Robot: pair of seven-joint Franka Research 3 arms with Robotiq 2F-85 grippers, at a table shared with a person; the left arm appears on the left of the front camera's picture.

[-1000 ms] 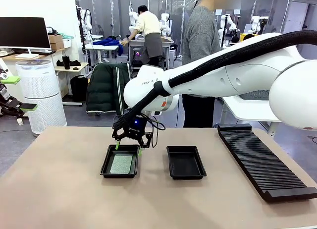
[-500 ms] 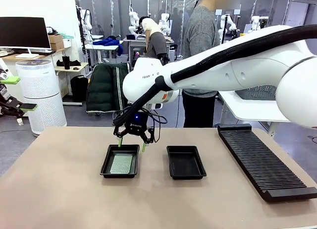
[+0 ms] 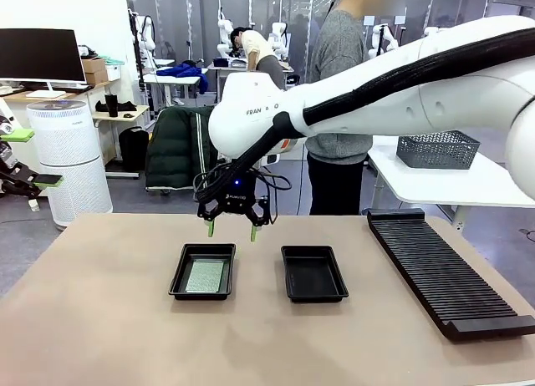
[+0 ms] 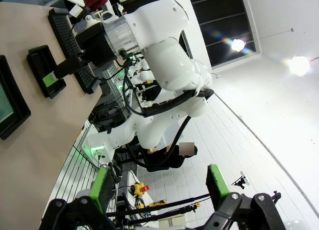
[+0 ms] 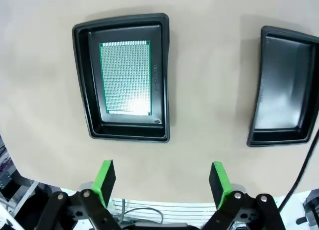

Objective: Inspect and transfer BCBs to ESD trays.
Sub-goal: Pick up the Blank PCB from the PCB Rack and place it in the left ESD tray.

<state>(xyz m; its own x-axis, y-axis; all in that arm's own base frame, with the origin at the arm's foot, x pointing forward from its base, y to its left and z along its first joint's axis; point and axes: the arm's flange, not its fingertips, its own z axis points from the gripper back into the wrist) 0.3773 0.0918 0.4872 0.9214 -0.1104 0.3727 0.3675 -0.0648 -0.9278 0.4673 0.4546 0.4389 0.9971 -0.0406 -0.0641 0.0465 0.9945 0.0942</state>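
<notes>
BCB lies flat in ESD tray, below right gripper, untouched; its fingers spread, empty; left gripper fingers likewise spread.

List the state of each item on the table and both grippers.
Left shallow black plastic tray: holds one board.
Green rectangular circuit board: flat on that tray's floor.
Right shallow black plastic tray: empty.
Long black ribbed rack: slots empty.
Right gripper: open, empty.
Left gripper: open, empty.

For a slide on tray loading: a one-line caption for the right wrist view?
Open right gripper over the table: one BCB flat in one ESD tray, the second tray empty.
</notes>
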